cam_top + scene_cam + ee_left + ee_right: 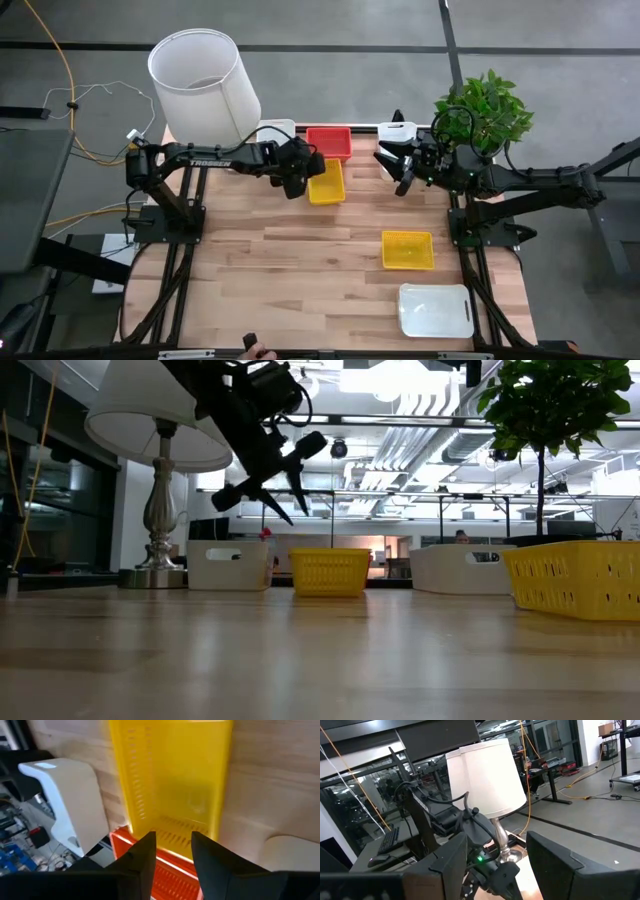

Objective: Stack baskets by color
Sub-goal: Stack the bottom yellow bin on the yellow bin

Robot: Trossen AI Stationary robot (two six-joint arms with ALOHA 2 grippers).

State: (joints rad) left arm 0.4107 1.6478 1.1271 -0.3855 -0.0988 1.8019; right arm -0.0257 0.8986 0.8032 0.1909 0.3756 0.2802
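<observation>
High view, near edge first: white basket (435, 310) lower right, smooth rounded-corner plastic, on the plank wooden table (290, 270). Above it, toward right of centre, a yellow basket (408, 250), perforated walls, close to the white one. Farther up, near centre, a second yellow basket (327, 183), its upper end touching or overlapping the red basket (329, 141) at the far edge; exact overlap hard to judge from above, partly covered by the left gripper (298, 178). Two more white baskets at the far edge, one (277, 129) mostly hidden behind the left arm and the lamp shade (203, 85), another (396, 130) partly behind the right gripper (397, 163). Six baskets countable; none visibly stacked from above.

Left wrist view: two dark fingers (142, 857) spread apart with a clear gap, nothing between them, hanging over the near end of the slotted yellow basket (172, 780), red rim (165, 870) just under the tips. White basket (65, 800) beside, blurred.

Low view: left gripper (262, 490) raised above the table, upper left of centre, tips apart. Yellow mesh-like basket (328, 572) mid-frame, another (575, 580) cut off at right; white baskets (230, 565) and (462, 570) beyond.

Right wrist view: right fingers (447, 862) about half open, empty, facing the smooth cylindrical shade (485, 775). Leafy plant (485, 105) upper right in the high view.
</observation>
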